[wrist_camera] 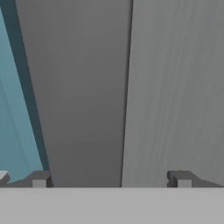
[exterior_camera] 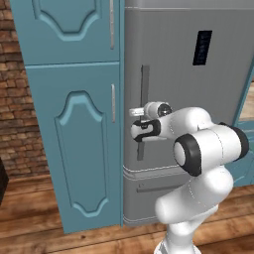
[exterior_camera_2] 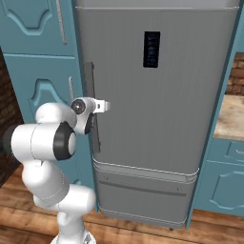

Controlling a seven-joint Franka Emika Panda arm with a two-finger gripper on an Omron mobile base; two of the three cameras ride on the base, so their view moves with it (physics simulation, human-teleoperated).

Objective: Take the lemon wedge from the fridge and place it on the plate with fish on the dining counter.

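Note:
The tall grey fridge stands shut, with a small black display panel high on its door. Its long dark-grey handle runs down the door's left edge. My gripper is open at mid-height of the handle. In the hand view the handle lies between the two fingertips, with no contact showing. The lemon wedge is hidden behind the shut door. The plate with fish and the dining counter are out of view.
Tall teal-blue cabinets stand right against the fridge's left side. A lower fridge drawer sits under the door. To the right, a beige counter tops teal cabinets. A brick wall and wooden floor lie at the left.

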